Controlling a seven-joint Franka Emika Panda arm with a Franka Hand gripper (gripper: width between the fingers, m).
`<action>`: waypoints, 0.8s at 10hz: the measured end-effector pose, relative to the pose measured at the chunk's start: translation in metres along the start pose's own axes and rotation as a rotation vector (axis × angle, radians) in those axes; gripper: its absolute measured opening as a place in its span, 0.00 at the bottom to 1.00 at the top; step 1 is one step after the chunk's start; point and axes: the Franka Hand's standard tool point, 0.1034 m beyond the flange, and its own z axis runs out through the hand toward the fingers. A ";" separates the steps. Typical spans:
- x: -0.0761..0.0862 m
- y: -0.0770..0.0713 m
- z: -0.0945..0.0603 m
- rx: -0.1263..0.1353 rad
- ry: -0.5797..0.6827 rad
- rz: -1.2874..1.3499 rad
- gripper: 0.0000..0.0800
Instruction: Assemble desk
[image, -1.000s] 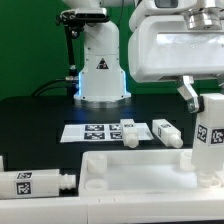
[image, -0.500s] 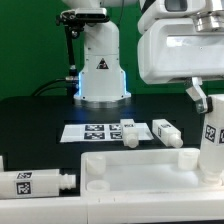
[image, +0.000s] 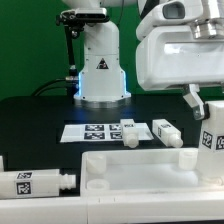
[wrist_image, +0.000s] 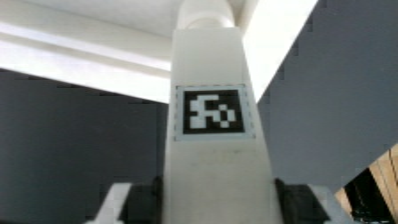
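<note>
- Clenching the end effector (image: 207, 108) on a white leg (image: 213, 140), and holding it upright with its square tag facing the wrist camera.
- Hanging the leg straight below the end effector, at the corner of the tabletop panel (image: 130, 168) on the exterior view's right. Not being able to tell whether leg and panel are touching, since the frame edge cuts the meeting point.
- Leaving the other parts loose, all well apart from the end effector towards the exterior view's left: a second leg (image: 128, 132) lying across the marker board and a third leg (image: 167, 130) just beside it, and a fourth leg (image: 30, 183) lying farther left, beside the panel.
- Judging the step in hand as fitting this first leg to the panel's corner, with nothing showing as attached yet.
- Judging the next move as calling for lining the leg's lower end squarely over the corner hole, lowering it straight without tilting, and seating it firmly before letting go.
</note>
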 end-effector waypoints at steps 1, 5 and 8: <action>0.003 0.001 0.002 -0.007 0.030 0.000 0.36; 0.004 0.002 0.003 -0.010 0.039 0.000 0.42; 0.008 -0.004 0.007 0.024 -0.104 0.081 0.76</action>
